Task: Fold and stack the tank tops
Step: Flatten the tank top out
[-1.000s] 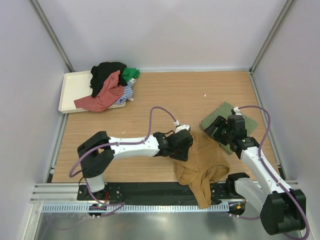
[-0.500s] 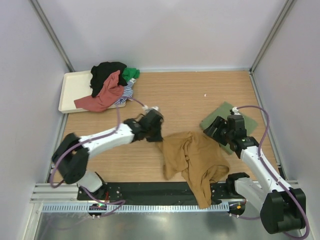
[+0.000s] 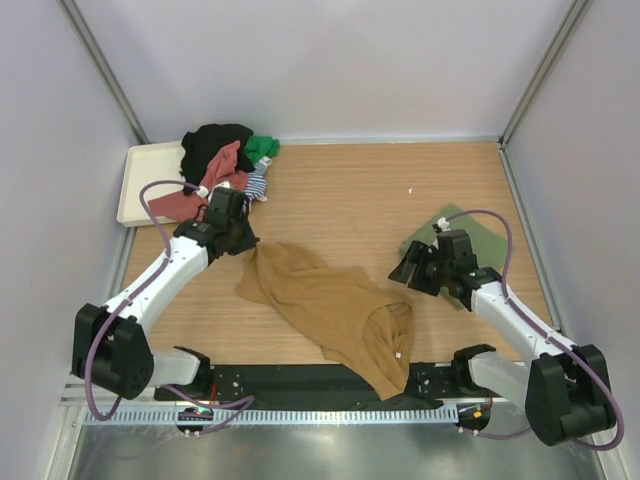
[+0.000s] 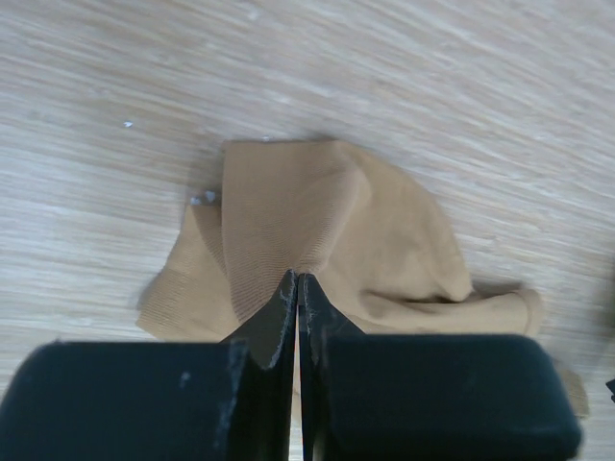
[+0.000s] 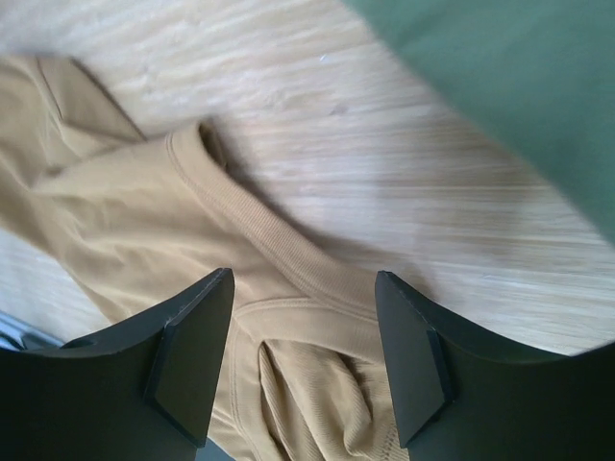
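So the mustard brown tank top [image 3: 330, 310] is lying stretched in a long diagonal across the near half of the worktop [image 3: 380, 190], and its lower right end flops over the black strip [image 3: 300, 380] where the arms are bolted. The left pincer [image 3: 243, 246] has the top's upper left end. In the left wrist view the left pincer [image 4: 296, 279] is clenched tight on a little peak of that cloth [image 4: 317, 221], with a ribbed hem bunched up right at the fingertips and the rest fanning out flat on the wood. The right pincer [image 3: 398, 272] sits just past the right side of the mustard top, and it's released, with the fingers spread wide and nothing between them. From its own camera the right pincer [image 5: 305, 279] looks down on a ribbed edge band of the mustard cloth [image 5: 144, 221], though I honestly can't tell if the tips are touching the fabric or just hovering. Behind that arm there's the olive green top [image 3: 492, 243], lying flat near the right edge of the worktop and partly hidden by the arm. It also shows as a green slab in the right wrist view [image 5: 500, 86]. The rest of the tops are heaped at the back left, half on the cream tray [image 3: 150, 175]: a black one [image 3: 212, 145], a red one [image 3: 205, 197], a bright green bit [image 3: 262, 148] and something striped [image 3: 256, 186].
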Robot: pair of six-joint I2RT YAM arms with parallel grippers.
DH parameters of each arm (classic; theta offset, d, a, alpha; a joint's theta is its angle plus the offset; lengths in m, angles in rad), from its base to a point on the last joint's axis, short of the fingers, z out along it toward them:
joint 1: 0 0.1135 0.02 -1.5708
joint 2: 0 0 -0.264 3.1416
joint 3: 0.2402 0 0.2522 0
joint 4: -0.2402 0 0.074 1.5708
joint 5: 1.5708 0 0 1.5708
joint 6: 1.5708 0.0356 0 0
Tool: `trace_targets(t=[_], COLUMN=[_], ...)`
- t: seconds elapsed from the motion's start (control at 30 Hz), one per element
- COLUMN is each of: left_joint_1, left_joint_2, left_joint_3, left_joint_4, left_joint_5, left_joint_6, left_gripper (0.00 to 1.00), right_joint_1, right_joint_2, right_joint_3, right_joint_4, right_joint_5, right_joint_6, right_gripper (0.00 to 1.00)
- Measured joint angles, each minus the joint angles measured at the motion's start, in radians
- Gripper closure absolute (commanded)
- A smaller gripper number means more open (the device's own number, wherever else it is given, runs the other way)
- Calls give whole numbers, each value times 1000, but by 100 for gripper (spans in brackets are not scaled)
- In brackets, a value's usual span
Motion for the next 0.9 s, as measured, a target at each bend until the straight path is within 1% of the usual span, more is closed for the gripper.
trace_targets(t=[0.23, 0.4, 0.53, 0.67, 0.8, 0.9], left_joint_1=[22, 22, 22, 22, 22, 22], left_joint_2=[42, 69, 111, 119, 117, 113], left_joint_3=[32, 55, 92, 100, 100, 100], left_joint_4=[-35, -35, -35, -36, -37, -37], left_joint_5=[-1, 0, 2, 0, 0, 0], left_joint_6=[25, 29, 36, 43, 44, 44], left_gripper=[100, 100, 100, 100, 100, 100], right_joint_1=[183, 288, 309, 316, 343, 370], right_joint_2=[77, 48, 50, 108, 132, 145], right_joint_3=[15, 17, 46, 84, 89, 90], right_joint_4=[-10, -38, -81, -108, -130, -132], right_joint_5=[37, 112, 189, 274, 320, 339], right_joint_6=[-9, -4, -7, -12, -13, -18], right_gripper=[36, 33, 28, 27, 24, 24])
